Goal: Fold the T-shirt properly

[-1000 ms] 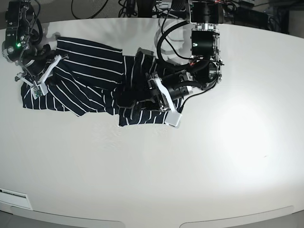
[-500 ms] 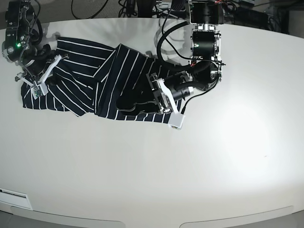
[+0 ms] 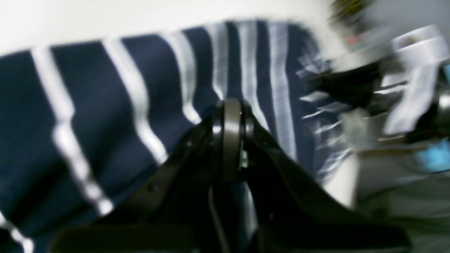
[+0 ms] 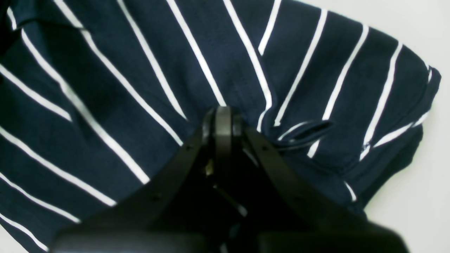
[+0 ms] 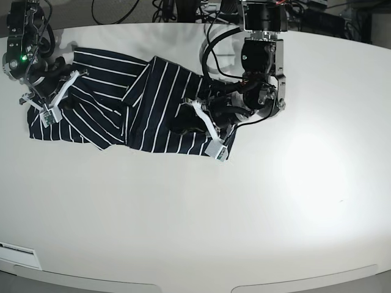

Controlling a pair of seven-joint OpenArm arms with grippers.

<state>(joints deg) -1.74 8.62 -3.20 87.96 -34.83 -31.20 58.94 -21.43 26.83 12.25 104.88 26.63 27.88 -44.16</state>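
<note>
Clearly the soft, limp navy white-striped cloth T-shirt point(image 5: 140, 104) is pinched by both closed claws — left gripper point(image 3: 230, 105), right gripper point(image 4: 223, 112) — and is best held at hems beside them.

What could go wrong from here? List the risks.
1. The T-shirt lies bunched with an overlapping flap, so pulling now may lock in creases.
2. Both the left gripper and right gripper are shut on cloth; opposing pulls could stretch it or slip a pinch.
</note>
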